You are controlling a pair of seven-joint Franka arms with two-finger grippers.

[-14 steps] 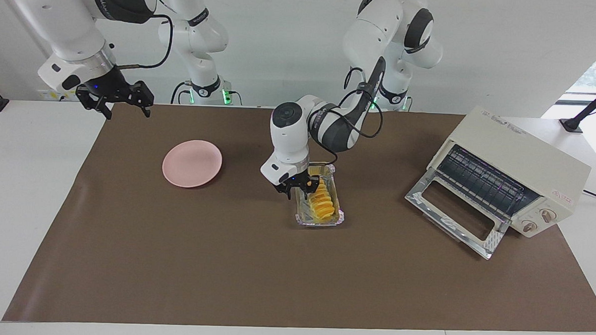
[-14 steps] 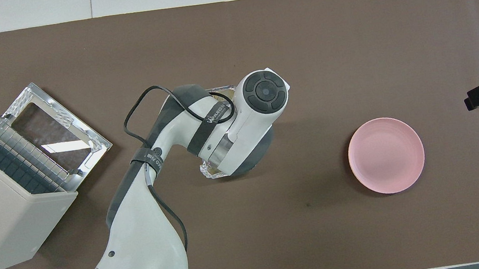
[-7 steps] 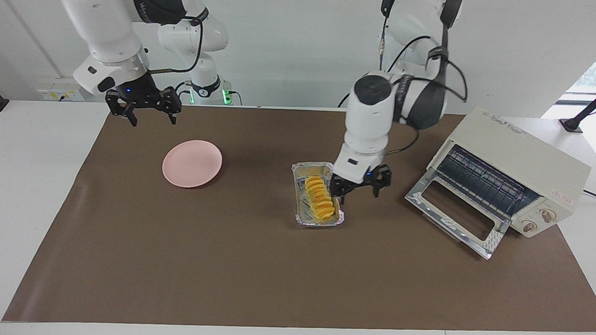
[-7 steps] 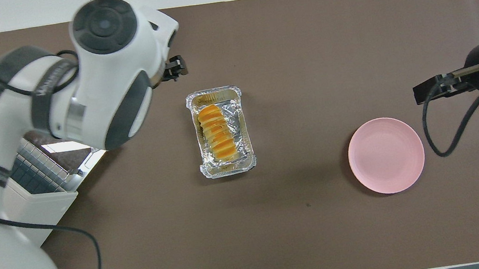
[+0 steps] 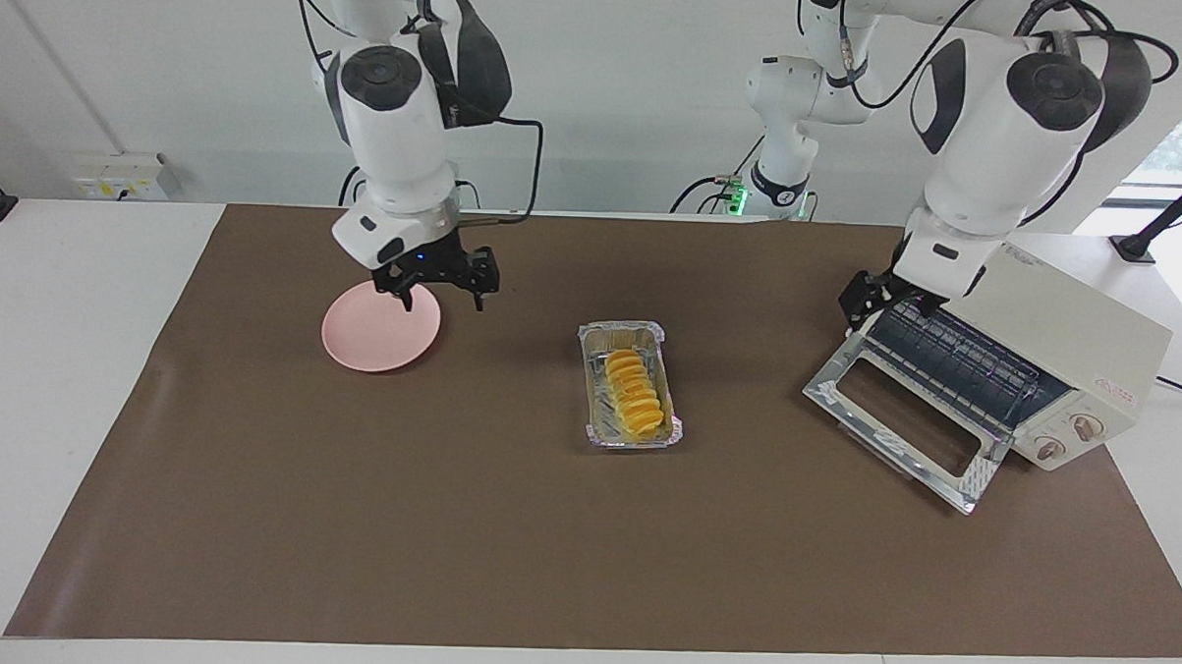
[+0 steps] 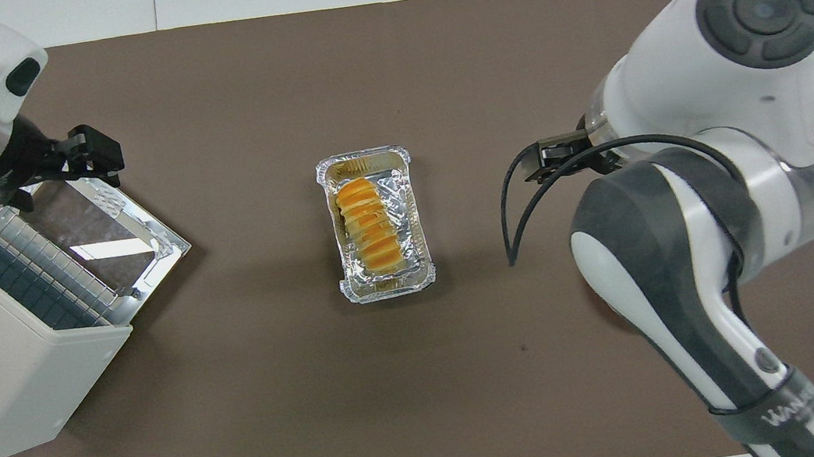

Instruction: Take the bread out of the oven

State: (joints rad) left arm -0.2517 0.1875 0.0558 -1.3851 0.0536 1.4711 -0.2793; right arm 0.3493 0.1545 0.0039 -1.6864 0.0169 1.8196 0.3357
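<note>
The golden ridged bread [image 5: 633,392] lies in a silver foil tray [image 5: 619,328] in the middle of the brown mat; it also shows in the overhead view [image 6: 369,225]. The cream oven [image 5: 1054,319] stands at the left arm's end, its glass door [image 5: 902,422] dropped open and its wire rack bare. My left gripper [image 5: 885,301] hangs open and empty over the oven's open front; the overhead view [image 6: 94,148] shows it over the door. My right gripper [image 5: 442,289] is open and empty, raised over the pink plate's edge.
The round pink plate [image 5: 379,337] lies toward the right arm's end; in the overhead view the right arm [image 6: 689,223] covers it. The brown mat [image 5: 447,524] covers most of the white table. The oven's two knobs [image 5: 1069,437] face away from the robots.
The left gripper let go of the tray and swung away to the oven. The right gripper came from the table's end to over the plate. The tray with the bread stayed put.
</note>
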